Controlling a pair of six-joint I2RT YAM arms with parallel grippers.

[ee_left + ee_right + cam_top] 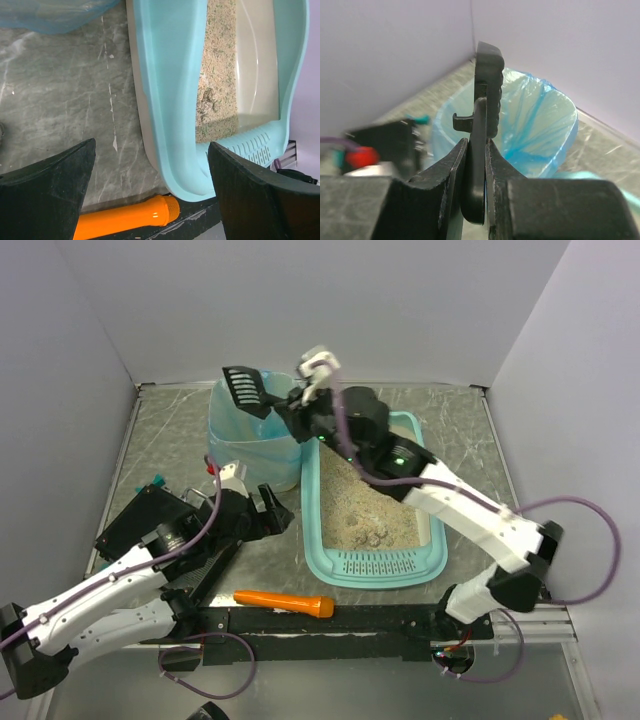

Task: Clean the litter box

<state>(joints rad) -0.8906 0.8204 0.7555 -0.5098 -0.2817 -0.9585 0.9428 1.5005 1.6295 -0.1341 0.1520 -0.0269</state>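
Black slotted scoop [243,390] is sitting pinched edge-on in the right gripper [288,408], jaws pressing tight on its handle. Right arm is reaching long across the litter box [312,530], wrist raised, holding the scoop head over the blue-bagged waste bin [228,440] off the box's far-left corner. Right wrist view is showing the scoop upright between the pads, bin mouth behind it.

Left arm is lying low along the table [170,440]. Left gripper [268,512] is spread wide, gripping nothing, pointing at the box's left wall, near it but apart.

Box is sitting flat mid-table, long axis running away from the bases, slotted lip at the near end. Teal rim; beige litter [365,490] is covering the floor unevenly, with pale bare plastic showing along the right side. Small clumps [372,536] are lying near the slotted end. Orange tool [285,602] is lying at the near edge, left of the lip.
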